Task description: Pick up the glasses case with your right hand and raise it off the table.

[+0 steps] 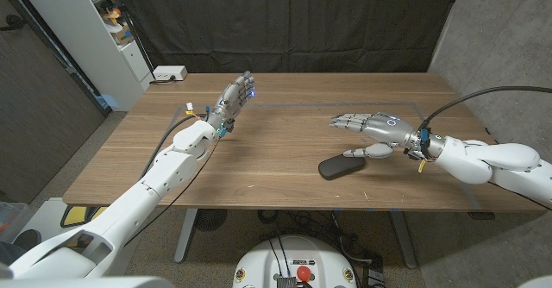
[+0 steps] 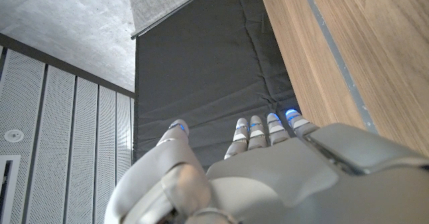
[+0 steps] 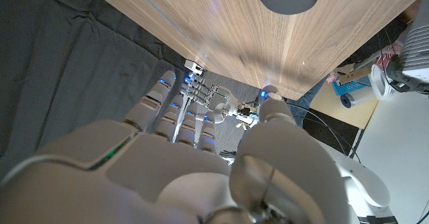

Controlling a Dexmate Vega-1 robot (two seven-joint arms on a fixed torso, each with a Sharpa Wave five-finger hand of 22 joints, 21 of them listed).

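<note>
the left robot hand [image 1: 235, 94] waits unclenched and empty, while the right robot hand [image 1: 373, 126] hovers with fingers spread, holding nothing, well above the glasses case [image 1: 341, 165] lying on the surface [image 1: 285, 141], so a shallow closing would likely catch only air.

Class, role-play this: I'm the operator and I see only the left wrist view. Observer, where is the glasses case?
Observer: The case lies on the table, near its front edge, right of centre.
Operator: Is the right hand holding it?
Observer: No. The right hand is just past it, fingers spread, holding nothing.
Operator: How close is my left hand?
Observer: The left hand is far across the table from the case, holding nothing.
</note>
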